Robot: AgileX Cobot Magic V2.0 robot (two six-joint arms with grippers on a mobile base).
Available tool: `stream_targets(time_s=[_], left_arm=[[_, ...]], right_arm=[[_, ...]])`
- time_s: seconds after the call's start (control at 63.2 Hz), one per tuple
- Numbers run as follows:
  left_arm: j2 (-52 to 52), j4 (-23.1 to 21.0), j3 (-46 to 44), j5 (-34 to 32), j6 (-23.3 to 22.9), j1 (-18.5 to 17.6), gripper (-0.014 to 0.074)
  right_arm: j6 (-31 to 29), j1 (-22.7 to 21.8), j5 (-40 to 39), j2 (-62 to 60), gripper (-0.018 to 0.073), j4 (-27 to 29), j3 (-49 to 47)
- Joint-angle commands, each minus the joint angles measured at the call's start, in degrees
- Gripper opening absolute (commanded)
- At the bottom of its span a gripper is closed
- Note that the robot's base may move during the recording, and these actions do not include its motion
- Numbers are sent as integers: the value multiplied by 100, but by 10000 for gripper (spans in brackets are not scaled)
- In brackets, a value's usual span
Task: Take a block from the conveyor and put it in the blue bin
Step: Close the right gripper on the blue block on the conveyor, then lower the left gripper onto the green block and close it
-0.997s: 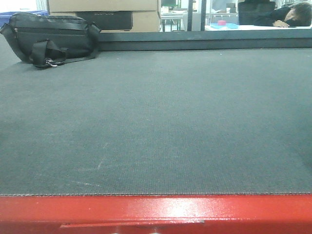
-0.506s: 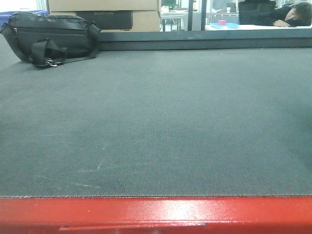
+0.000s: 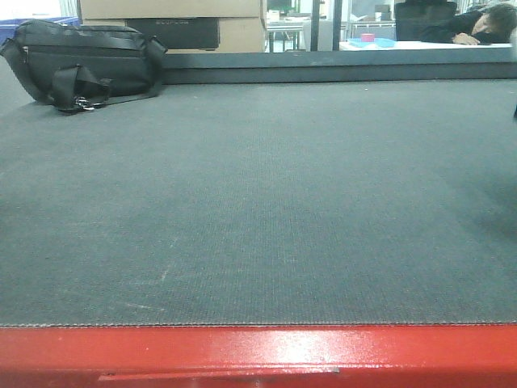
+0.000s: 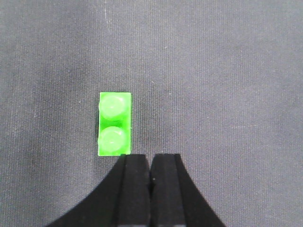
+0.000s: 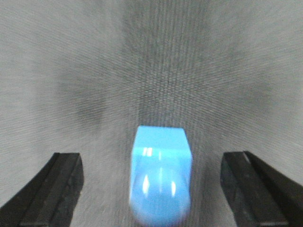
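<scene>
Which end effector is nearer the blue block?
Right. The right end effector, open, straddles the blue block; the left end effector is shut by a green block, with no blue block in its view.

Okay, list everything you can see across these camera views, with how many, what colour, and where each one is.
conveyor: one, dark grey-green belt, fills the front view and lies under both wrist views
frame: one, glossy red, along the belt's near edge
bag: one, black, far left end of the belt
cardboard boxes: at least two, tan, beyond the belt behind the bag
person: one, dark clothing, head down, far right background
green block: one, bright green, two studs, on the belt just left of the left claw's tips
blue block: one, light blue, blurred, on the belt
left claw: one, black, shut, empty
right claw: one, black, open, fingers on either side of the blue block
</scene>
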Motion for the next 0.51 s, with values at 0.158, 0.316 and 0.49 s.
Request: stream_targets(time_s=[0.158, 0.316, 0.49], left_arm=[[-1, -51, -47, 149, -591, 12, -111], [8, -51, -47, 193, -922, 23, -111], [363, -68, -214, 800, -873, 218, -111]], right_arm=[[237, -13, -53, 553, 388, -85, -39], [247, -13, 181, 528, 38, -180, -89], [259, -13, 292, 187, -154, -249, -179]])
